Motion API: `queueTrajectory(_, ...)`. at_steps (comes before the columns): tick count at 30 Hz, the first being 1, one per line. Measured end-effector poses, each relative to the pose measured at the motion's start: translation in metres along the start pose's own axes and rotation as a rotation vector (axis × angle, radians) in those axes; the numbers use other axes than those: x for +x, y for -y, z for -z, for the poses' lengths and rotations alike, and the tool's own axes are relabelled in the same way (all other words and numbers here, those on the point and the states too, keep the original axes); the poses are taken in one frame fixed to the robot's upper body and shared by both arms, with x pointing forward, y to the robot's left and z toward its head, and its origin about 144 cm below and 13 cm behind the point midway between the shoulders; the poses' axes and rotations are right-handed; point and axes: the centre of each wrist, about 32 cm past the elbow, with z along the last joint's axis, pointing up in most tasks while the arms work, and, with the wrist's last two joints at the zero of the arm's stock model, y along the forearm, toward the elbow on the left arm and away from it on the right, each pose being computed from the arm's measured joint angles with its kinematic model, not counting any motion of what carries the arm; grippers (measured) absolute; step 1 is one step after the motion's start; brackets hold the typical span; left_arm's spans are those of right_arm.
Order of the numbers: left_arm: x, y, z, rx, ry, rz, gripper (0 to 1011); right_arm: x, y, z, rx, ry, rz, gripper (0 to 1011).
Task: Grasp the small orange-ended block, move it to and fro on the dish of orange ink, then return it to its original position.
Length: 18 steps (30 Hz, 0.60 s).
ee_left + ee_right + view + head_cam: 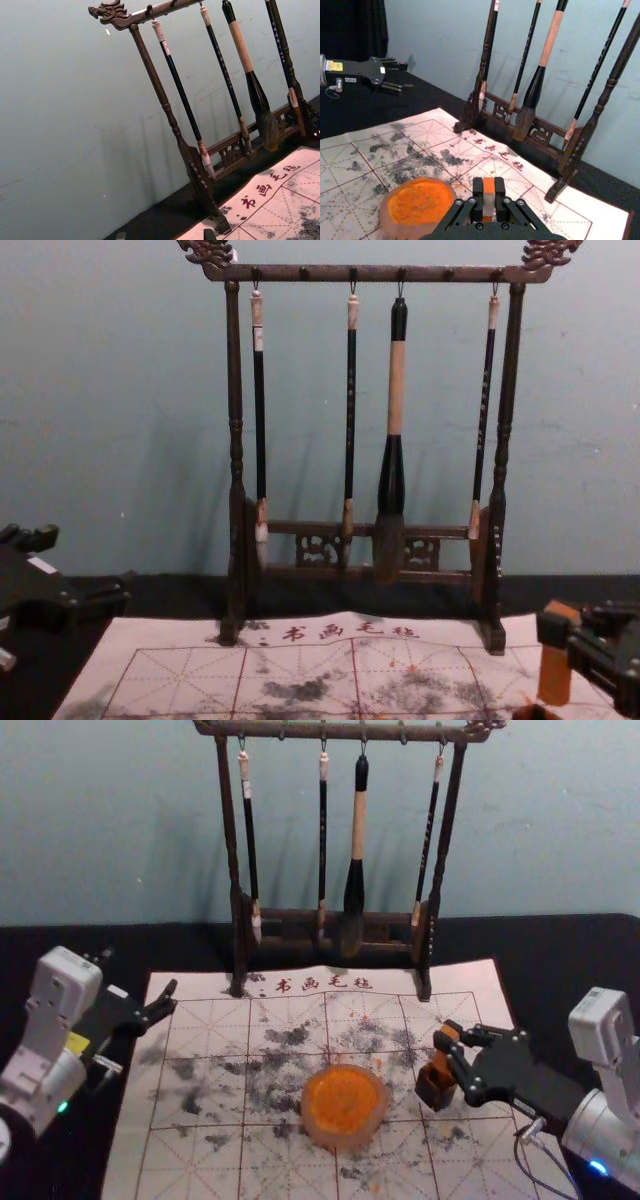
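Apparently grasped, the orange-ended block (556,655) sits in the right end effector (489,188) near a dark holder (436,1090), inking unconfirmed, return pending, the left one (408,76) spread beside the mat (165,1155).

My fingers (478,189) are black, with round screws (506,200) at their base. Pale boxy housings (600,1016) top my silvery forearms (592,1125). My left carries a yellow sticker (76,1043) and green light (62,1106); my right, a blue light (598,1168) and thin looping cable (517,1152).
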Motion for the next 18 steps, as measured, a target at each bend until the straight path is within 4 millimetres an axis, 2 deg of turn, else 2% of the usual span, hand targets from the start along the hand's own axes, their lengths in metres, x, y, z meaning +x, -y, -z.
queueTrajectory(18,0.0,0.0,0.0,0.0,0.0,0.0,1001,0.0,-0.002,0.011,-0.045,-0.006,-0.014,79)
